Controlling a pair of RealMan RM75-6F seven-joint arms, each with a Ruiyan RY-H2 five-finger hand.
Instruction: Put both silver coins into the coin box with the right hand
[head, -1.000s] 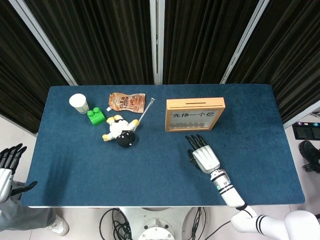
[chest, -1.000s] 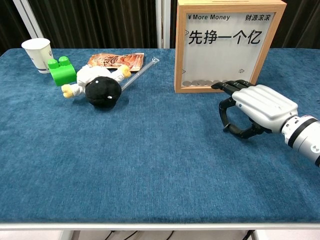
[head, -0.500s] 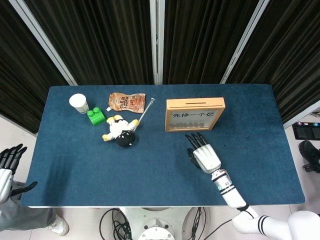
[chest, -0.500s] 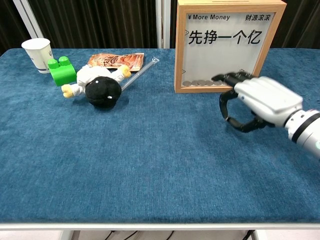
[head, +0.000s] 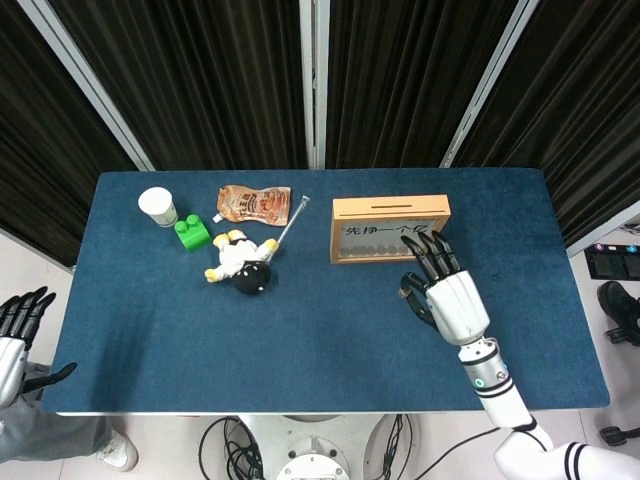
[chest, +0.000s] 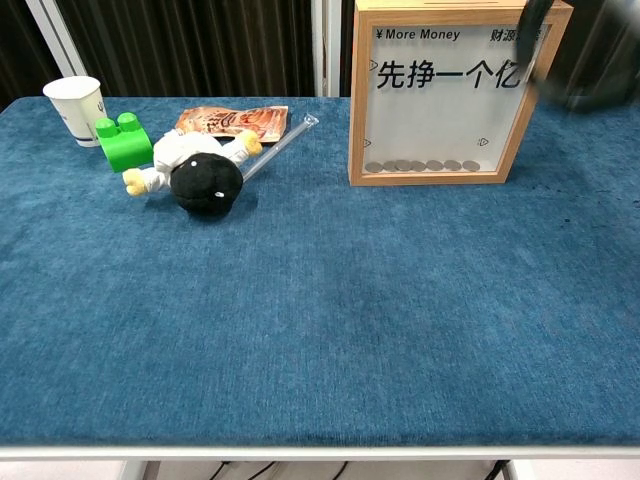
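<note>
Black curtains hang behind a blue table (head: 300, 330) in the head view, where the wooden coin box (head: 390, 229) stands upright right of centre. Right hand (head: 450, 295) hovers just below it, fingers spread and extended toward the box, nothing visible in them. Left hand (head: 18, 330) sits off the table at the lower left edge, fingers apart. In the chest view, the coin box (chest: 455, 95) fills the upper right, a row of silver coins (chest: 420, 165) lying along its bottom; a dark blur (chest: 570, 50) crosses its top right corner.
</note>
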